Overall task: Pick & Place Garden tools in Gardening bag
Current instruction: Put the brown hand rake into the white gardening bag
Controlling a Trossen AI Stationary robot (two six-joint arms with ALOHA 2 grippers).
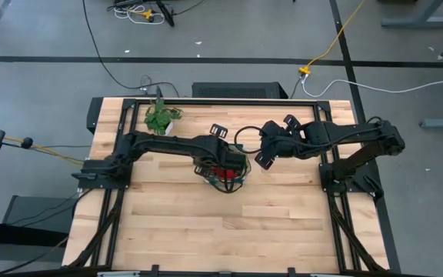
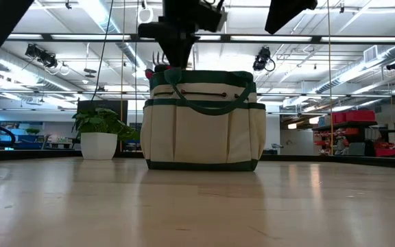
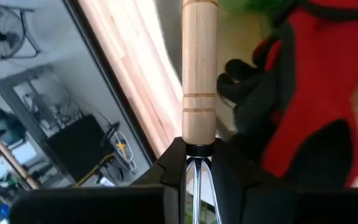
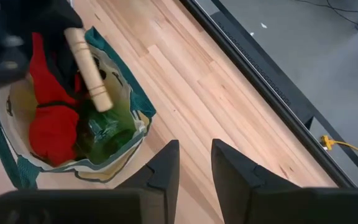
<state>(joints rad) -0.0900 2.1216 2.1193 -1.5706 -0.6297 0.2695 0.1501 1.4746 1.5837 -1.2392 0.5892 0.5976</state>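
The cream gardening bag (image 2: 204, 123) with green trim stands upright mid-table; it also shows in the high view (image 1: 234, 183). My left gripper (image 1: 220, 163) is above its open mouth, shut on the wooden-handled rake (image 3: 199, 68). The rake's handle (image 4: 89, 65) points down into the bag. Red-and-black gloves (image 4: 48, 124) and a bright green item (image 4: 107, 134) lie inside the bag. My right gripper (image 1: 261, 158) hovers just right of the bag, open and empty; its fingers show in the right wrist view (image 4: 194, 165). The pruning shears do not show. My left gripper pinches the rake between its two fingers where the metal shank meets the wooden handle (image 3: 197, 144). The fingers come from above, pointing down, and lie along the rake. The handle hangs below them, a little tilted, its free end (image 4: 101, 99) inside the bag mouth above the green item.
A small potted plant (image 1: 162, 118) stands at the far left of the table and shows left of the bag in the low view (image 2: 100, 134). Bare wooden tabletop (image 1: 229, 231) lies on the near side of the bag.
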